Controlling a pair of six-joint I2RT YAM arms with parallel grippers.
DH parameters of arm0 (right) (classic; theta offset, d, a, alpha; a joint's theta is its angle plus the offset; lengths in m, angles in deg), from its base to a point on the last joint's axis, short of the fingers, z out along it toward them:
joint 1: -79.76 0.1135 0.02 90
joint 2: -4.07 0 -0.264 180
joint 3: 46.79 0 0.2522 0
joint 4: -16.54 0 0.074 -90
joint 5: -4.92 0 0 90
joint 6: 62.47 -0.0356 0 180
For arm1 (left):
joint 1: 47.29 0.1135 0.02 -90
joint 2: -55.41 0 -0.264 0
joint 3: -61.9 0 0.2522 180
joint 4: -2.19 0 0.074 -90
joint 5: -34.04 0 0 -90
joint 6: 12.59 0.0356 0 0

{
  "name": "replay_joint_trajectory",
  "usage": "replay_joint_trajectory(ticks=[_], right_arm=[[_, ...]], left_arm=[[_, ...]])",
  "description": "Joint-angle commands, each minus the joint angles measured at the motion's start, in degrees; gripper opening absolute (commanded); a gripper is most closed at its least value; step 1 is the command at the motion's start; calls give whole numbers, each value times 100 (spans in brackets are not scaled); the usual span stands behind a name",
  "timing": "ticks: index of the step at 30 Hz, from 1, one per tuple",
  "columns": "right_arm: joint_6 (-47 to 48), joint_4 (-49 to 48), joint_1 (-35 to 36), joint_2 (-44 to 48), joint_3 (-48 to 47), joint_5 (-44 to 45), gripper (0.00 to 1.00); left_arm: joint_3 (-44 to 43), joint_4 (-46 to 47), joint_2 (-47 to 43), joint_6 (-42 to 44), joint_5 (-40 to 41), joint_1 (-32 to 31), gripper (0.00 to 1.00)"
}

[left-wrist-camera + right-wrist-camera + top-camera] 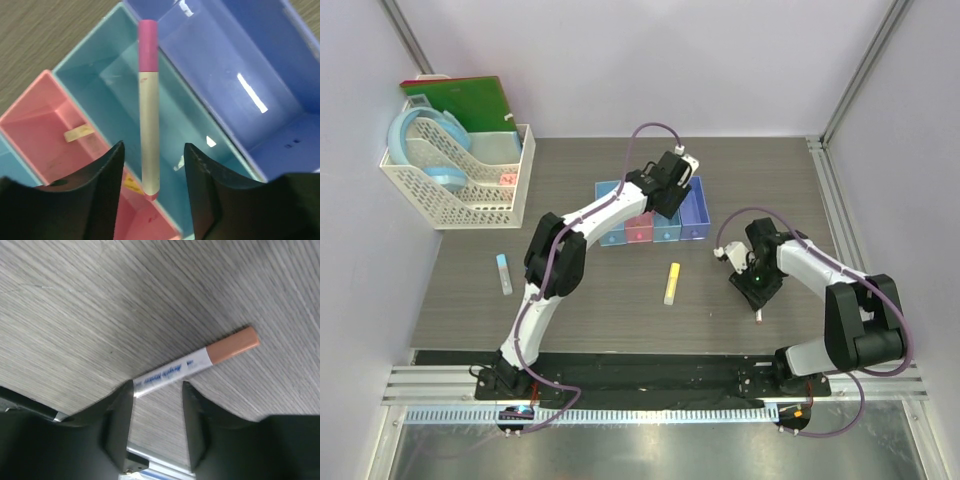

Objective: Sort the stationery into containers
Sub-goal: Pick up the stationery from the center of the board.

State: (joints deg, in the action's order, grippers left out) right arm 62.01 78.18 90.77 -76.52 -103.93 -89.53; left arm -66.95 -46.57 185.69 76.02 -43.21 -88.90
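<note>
The left pincer [154,147] is released, its jaws standing clear on both sides of the pink-capped pen [149,125], which lies lengthwise over the light blue bin [100,85]; whether it rests inside I cannot tell. The right pincer [157,385] is also spread, straddling the white tail of the orange-capped pen [200,360] flat on the surface [100,300]. That pen looks light, stiff and smooth-barrelled, likely to roll or pivot, so a mid-barrel hold seems safer than the tail.
</note>
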Motion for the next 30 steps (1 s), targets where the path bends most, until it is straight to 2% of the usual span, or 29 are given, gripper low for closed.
replay_joint_trajectory(ticks=[1, 4, 5, 7, 16, 21, 26, 30], right_arm=[[15, -208, -28, -166, 48, -83, 32], [-11, -323, -28, -176, 66, -109, 18], [-38, -375, -28, -167, 66, -118, 7], [-64, -402, -20, -141, 57, -126, 1], [-161, -560, -28, 176, -100, -135, 1], [-266, -508, -19, 447, -408, -188, 1], [-486, -332, -19, 677, -1260, -469, 1], [-766, -428, 51, 590, -2225, -811, 1]], left_arm=[[-216, -147, -11, -46, 43, -41, 56], [-225, -156, -73, -37, 43, -32, 57], [-225, -147, -81, -37, 34, -32, 57], [-251, -156, -117, -28, 34, -41, 57], [-287, -95, -538, 112, 61, -32, 58], [179, 257, -1469, 428, 87, -14, 58], [1232, 406, -2434, 823, 262, 82, 60], [2549, 600, -3041, 1280, 658, 275, 68]])
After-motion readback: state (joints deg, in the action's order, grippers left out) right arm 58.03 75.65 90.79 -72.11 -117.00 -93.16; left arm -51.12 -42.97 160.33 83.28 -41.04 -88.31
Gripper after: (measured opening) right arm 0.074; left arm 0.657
